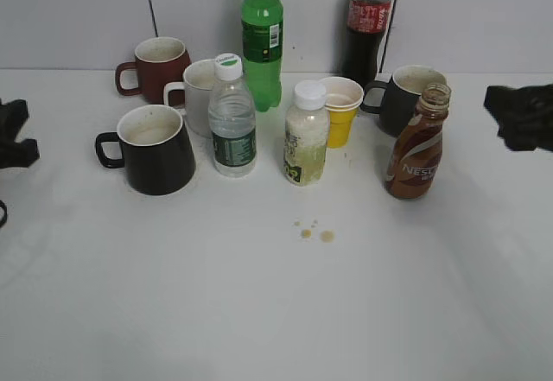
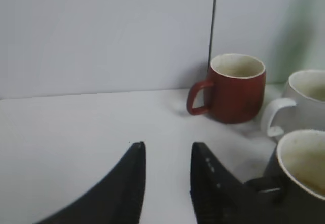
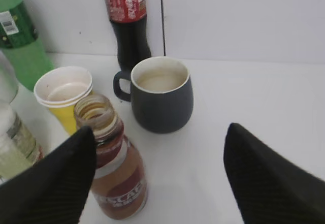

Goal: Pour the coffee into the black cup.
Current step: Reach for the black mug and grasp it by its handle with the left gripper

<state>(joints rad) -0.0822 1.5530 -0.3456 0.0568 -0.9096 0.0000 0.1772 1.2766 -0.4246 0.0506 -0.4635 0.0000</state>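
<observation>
Exterior view: coffee bottle (image 1: 417, 146) is sitting uncapped on the right, black cup (image 1: 155, 149) standing far left. Right fingers (image 3: 61, 176) are gaping wide near the bottle, holding nothing; left fingers (image 2: 133, 170) are hanging slightly parted, empty.

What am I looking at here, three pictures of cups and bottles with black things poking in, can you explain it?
It is a two-armed robot at a white table. One picture looks at the table from the front; the other two come from cameras on each wrist. The black wedges are each hand's fingers. The left hand is open near the black cup and a maroon mug. The right hand is open to the right of the uncapped coffee bottle, not gripping it. Behind stands a grey mug. Other bottles and cups stand about. Nothing is held.
</observation>
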